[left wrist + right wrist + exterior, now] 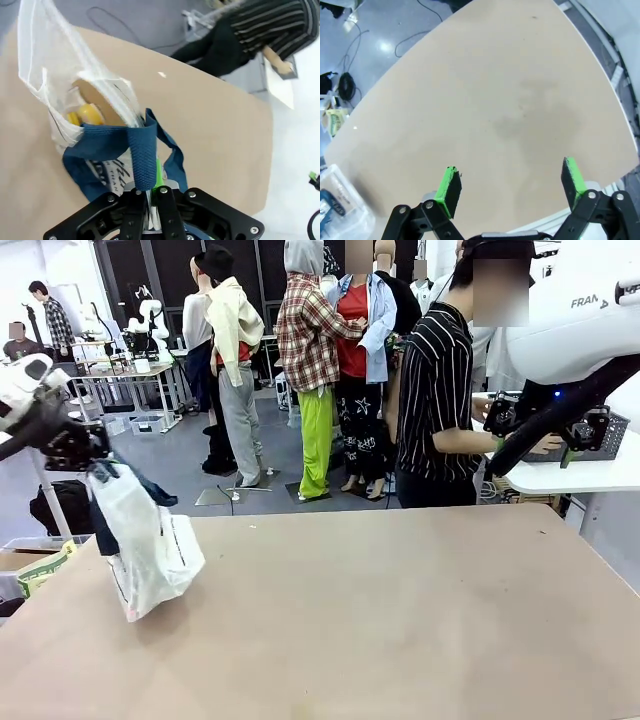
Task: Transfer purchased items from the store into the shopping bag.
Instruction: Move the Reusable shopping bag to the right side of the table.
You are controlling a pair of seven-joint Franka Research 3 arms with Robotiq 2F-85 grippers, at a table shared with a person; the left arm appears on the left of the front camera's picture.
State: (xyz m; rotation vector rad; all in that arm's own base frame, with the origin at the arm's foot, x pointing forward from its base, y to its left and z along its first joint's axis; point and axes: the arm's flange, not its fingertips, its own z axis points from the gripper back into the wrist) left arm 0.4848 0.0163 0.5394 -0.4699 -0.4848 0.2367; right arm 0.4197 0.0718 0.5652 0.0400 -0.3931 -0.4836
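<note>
The shopping bag [150, 545] is translucent white with navy strap handles and hangs at the table's left side, its bottom down at the tabletop. My left gripper [78, 445] is shut on the navy strap [144, 157] above it. Seen from the left wrist, my left gripper [149, 194] looks down into the bag [55, 65]. Inside lie two purchased items, a tan flat packet [100, 95] and a small yellow-topped container [88, 114]. My right gripper [530, 448] hovers high at the far right, near the person's forearm. It stands open and empty [512, 182] over the bare brown table [495, 100].
A person in a striped shirt [438, 390] stands at the far side, one hand at a dark lattice basket [608, 435] on a white side table [575, 478]. A clear plastic bin [340, 200] sits on the floor beside the table.
</note>
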